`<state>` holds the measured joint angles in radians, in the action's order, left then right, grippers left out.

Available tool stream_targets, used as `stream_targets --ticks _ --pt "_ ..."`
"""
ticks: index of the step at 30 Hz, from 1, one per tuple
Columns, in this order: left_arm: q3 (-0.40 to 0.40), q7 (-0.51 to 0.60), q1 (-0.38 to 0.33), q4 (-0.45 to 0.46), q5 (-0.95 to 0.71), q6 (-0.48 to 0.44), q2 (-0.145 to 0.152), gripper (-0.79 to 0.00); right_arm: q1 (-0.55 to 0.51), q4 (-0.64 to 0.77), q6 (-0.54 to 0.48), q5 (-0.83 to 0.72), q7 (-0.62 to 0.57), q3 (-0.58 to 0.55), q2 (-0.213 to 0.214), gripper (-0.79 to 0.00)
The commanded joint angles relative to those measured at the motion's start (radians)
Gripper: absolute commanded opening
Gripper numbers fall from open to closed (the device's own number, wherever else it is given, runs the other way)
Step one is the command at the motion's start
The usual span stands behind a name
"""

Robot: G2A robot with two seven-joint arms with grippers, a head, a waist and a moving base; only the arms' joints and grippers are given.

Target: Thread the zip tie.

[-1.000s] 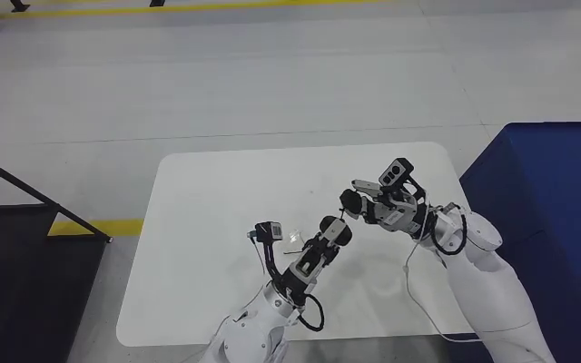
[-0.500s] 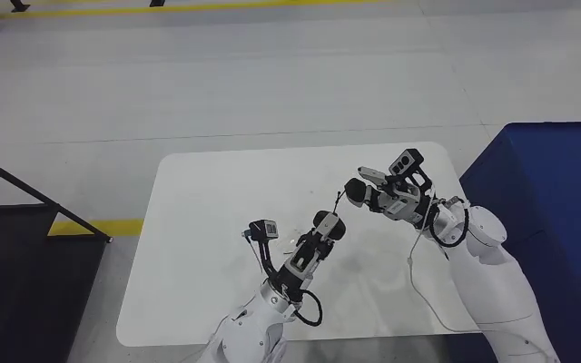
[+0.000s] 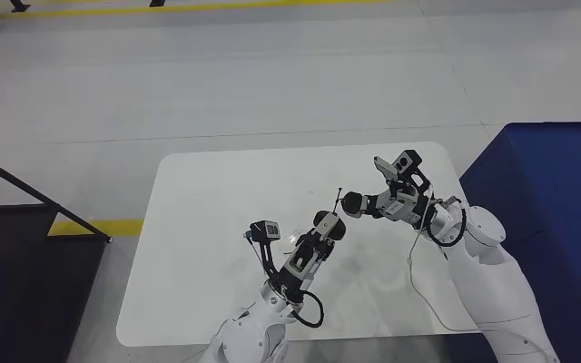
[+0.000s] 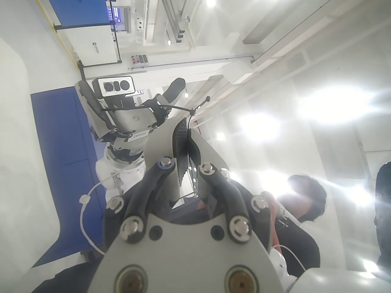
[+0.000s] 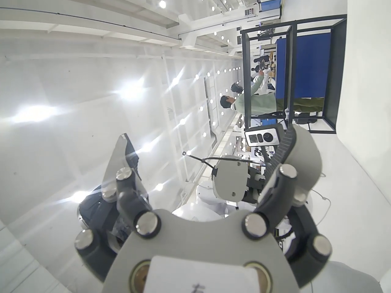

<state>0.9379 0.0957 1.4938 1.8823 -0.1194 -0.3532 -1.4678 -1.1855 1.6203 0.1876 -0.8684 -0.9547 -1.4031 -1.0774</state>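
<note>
A thin black zip tie sticks up from my left gripper, whose two fingers are shut on it. Its head and a loose strand show past the fingertips. In the top view the left gripper is held above the middle of the white table, with the zip tie just above it. My right gripper is level with the tie, close beside it on the right. In the right wrist view the right gripper is open wide, its fingers on either side of the strand.
A blue partition stands against the table's right edge. A black frame runs along the floor at the left. The right arm's white cable hangs over the table's right part.
The right wrist has turned and its gripper has dropped a little, level with the zip tie. The left gripper has shifted slightly up and left, still holding the tie.
</note>
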Motion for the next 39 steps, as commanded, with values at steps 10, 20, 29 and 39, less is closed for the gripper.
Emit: stream_targets --ticks 10,20,29,39 --pt "0.0 0.0 0.0 0.0 0.0 0.0 0.0 -0.785 0.0 0.0 0.0 0.0 0.0 0.0 0.0 0.0" --pt "0.0 0.0 0.0 0.0 0.0 0.0 0.0 -0.785 -0.008 0.0 0.017 -0.002 0.01 0.006 0.0 0.0" --pt "0.0 0.0 0.0 0.0 0.0 0.0 0.0 -0.785 -0.022 -0.062 0.331 -0.018 -0.101 0.019 0.018 0.0" --pt "0.0 0.0 0.0 0.0 0.0 0.0 0.0 -0.785 -0.022 -0.029 0.531 -0.304 -0.129 -0.017 0.019 -0.037"
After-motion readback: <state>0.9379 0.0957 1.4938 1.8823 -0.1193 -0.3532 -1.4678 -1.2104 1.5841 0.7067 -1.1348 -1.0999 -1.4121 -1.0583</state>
